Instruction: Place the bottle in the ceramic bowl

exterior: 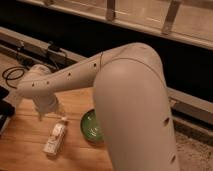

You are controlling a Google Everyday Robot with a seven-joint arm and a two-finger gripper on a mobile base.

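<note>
The bottle [55,138] is slim and whitish-cream with a pale label. It lies on its side on the wooden table [22,155], with its white cap pointing away toward the upper right. The green ceramic bowl [89,127] sits just right of it, and my arm's large white shell hides its right part. My gripper [46,109] hangs at the end of the white forearm, just above and left of the bottle's cap end, well above the table. It holds nothing that I can see.
Black cables [14,75] lie coiled at the far left behind the table. A dark object [5,109] sits at the left edge. A grey ledge and a dark wall run along the back.
</note>
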